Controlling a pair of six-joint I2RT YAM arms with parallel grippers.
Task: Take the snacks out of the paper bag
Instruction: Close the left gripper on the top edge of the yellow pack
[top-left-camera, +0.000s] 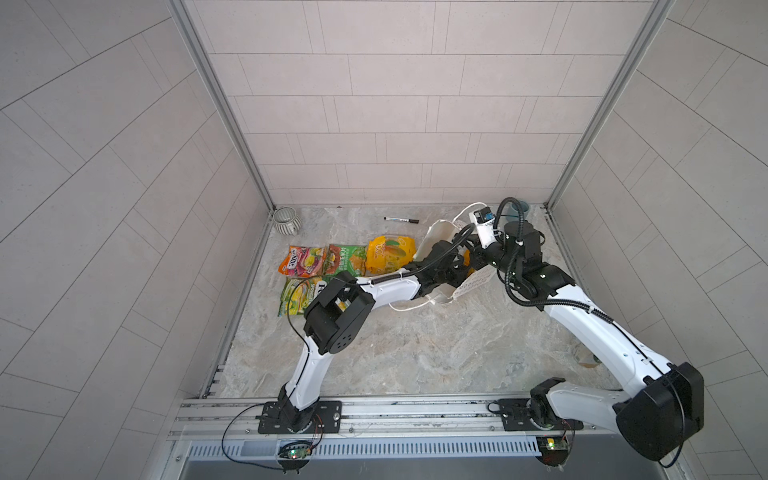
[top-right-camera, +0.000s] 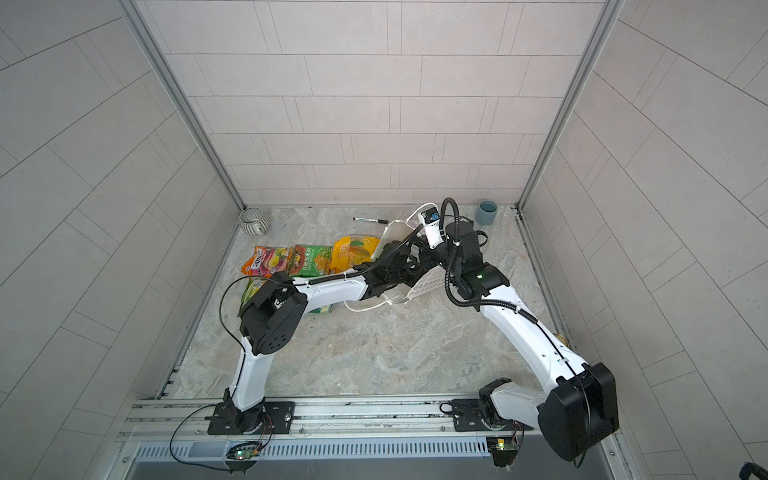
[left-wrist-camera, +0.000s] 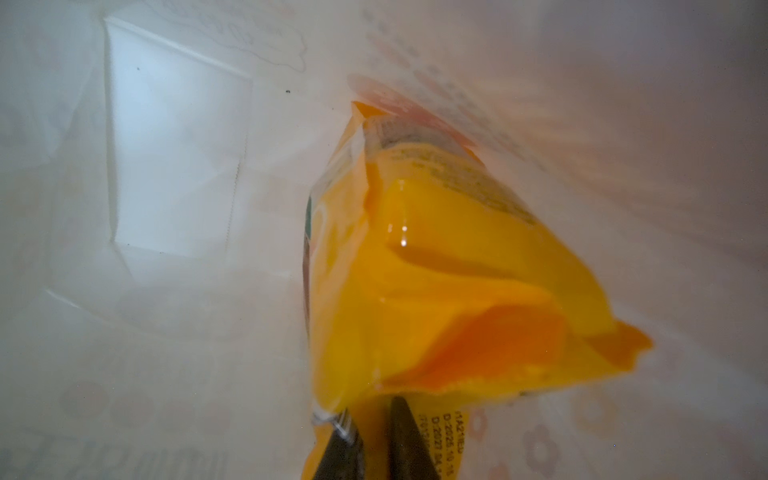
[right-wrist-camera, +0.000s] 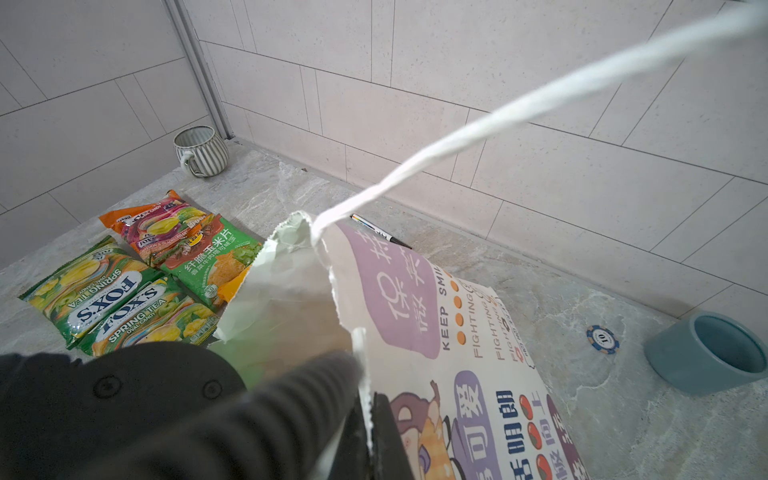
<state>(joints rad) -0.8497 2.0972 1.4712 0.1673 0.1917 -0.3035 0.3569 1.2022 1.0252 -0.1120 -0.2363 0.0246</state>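
- Closest to the lens, dark fingers (left-wrist-camera: 405, 436) of left gripper (left-wrist-camera: 371, 415), pinched together on the crimped end seal of a glossy yellow-orange plastic snack packet (left-wrist-camera: 436, 270).
- Deep inside the tall white paper bag (left-wrist-camera: 166, 166), that packet; long axis along the bag's depth, free end toward the folded bottom panel (left-wrist-camera: 174, 145); film creased and shiny.
- On its side on the marbled grey table (top-left-camera: 395, 353), the bag, at 2 o'clock from table centre in both top views; long axis about 9-to-3, mouth toward 9 o'clock; matt, crumpled paper, purple panels on the upper face.
- Clamped shut on the bag's serrated rim, right gripper (right-wrist-camera: 370, 432); white twisted cord handle (right-wrist-camera: 540, 95) rising from that rim.
- At 10 o'clock, flat on the table outside the bag: orange-and-magenta packet (top-left-camera: 301, 261), green corn-chip packet (top-left-camera: 347, 259), second yellow-orange packet (top-left-camera: 390, 253), and a pair of green sweet packets (right-wrist-camera: 83, 286) side by side.
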